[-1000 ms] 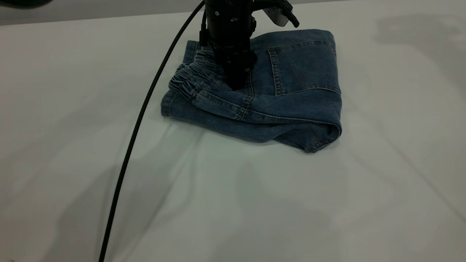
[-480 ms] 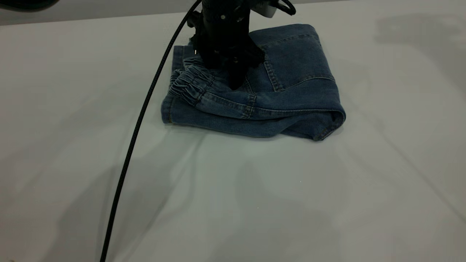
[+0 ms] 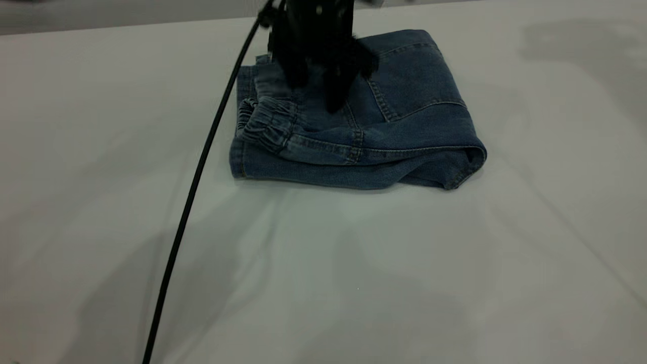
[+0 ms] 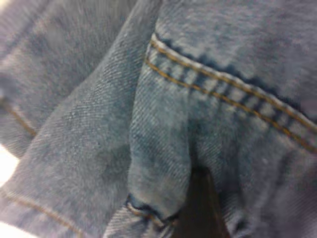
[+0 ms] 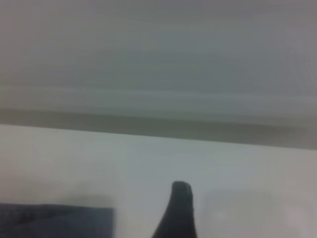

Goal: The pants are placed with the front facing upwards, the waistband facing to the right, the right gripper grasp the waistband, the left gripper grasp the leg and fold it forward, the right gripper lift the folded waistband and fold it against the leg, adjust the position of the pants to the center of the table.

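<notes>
Lifting the bulky black left gripper (image 3: 316, 96), jaws now parted, off the folded short blue denim pants (image 3: 404, 126), swung squarer than a second ago and lying far-middle on the plain white bench (image 3: 323, 278), likely finishing the centring

The left arm comes down from the top edge of the exterior view, near the middle, its black wrist housing upright and blurred. The bulky black left hand (image 3: 317, 93) points straight down, and its two dark fingers (image 3: 336, 98) stand apart, one reaching lower than the other. In the left wrist view only one dark finger (image 4: 200, 210) shows. The right arm is outside the exterior view. Of the black right hand (image 5: 181, 208), only one smooth tapered tip shows in its own wrist view, held off to the side.
</notes>
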Controlling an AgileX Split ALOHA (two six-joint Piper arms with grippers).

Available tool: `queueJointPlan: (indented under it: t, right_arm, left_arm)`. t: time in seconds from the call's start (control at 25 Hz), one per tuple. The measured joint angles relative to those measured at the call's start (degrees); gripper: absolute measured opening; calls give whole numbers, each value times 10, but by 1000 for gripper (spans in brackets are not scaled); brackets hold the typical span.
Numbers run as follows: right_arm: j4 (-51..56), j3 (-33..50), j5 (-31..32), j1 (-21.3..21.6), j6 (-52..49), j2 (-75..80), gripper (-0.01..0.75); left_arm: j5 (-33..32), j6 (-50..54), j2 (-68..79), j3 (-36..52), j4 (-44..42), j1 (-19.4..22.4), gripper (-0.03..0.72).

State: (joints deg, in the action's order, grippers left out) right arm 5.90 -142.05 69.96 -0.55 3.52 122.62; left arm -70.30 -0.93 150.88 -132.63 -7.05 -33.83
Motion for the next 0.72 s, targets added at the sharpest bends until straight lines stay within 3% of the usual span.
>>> queueJointPlan:
  t: [0.44, 0.72]
  right_arm:
    - [6, 6, 0, 0, -5, -52, 583]
    - [20, 117, -1, -1, -4, -138, 583]
  left_arm:
    - [0, -34, -150, 0, -10, 0, 494]
    - [0, -31, -256, 0, -52, 0, 494]
